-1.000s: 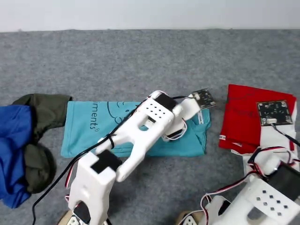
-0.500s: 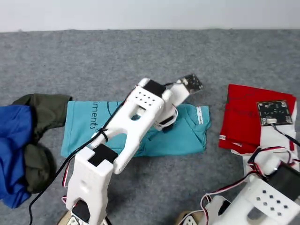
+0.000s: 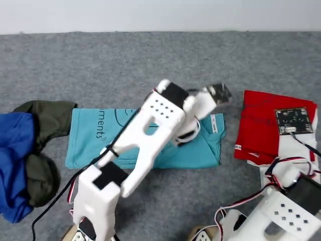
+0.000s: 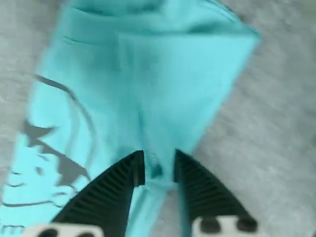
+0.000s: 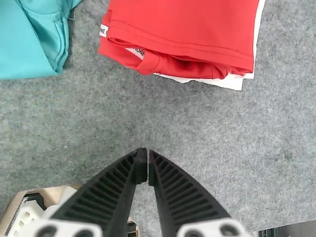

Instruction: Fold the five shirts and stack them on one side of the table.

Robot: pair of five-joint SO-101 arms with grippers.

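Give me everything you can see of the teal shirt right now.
The teal shirt looks like soft knit cloth. It lies folded into a rough rectangle in the middle of the grey table. In the high view, dark printed lettering and line art show near its left end, and a small white label near its right end. The left gripper is partly open above its fabric, with that arm over its middle. A strip of bare table separates it from the red shirt.

The grey tabletop (image 3: 150, 55) is carrying a teal shirt (image 3: 95, 135) lying across its middle, a red shirt (image 3: 256, 130) resting on a white shirt (image 5: 227, 84) by its right edge, and a blue shirt (image 3: 15, 150) and an olive shirt (image 3: 45, 120) bunching at its left edge.
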